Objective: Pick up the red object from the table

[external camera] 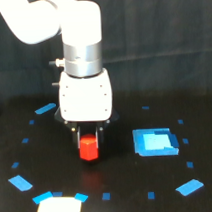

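The red object (88,148) is a small red-orange block, seen just under the white arm's gripper (89,141). The dark fingers (79,137) stand on either side of its upper part and seem closed against it. Whether the block rests on the black table (117,183) or hangs slightly above it I cannot tell. The white gripper housing hides the top of the fingers.
A flat blue square lies on the table toward the exterior view's right of the gripper. Small blue tape marks (20,183) are scattered around the table. A white patch (57,208) sits at the near edge. A dark curtain hangs behind.
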Available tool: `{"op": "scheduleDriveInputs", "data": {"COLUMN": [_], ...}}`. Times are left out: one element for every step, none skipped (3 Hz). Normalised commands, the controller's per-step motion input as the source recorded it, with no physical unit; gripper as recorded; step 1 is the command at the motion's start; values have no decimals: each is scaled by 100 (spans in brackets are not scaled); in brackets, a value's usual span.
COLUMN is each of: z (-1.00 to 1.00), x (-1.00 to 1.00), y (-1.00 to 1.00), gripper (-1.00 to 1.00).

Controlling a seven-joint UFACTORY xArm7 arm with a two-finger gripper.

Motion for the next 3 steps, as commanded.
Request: {"op": "scheduleDriveInputs", "data": {"z": [100, 100, 100], "x": [47, 86, 55], "y": [-18, -31, -47], "gripper": [-46, -82, -100]}}
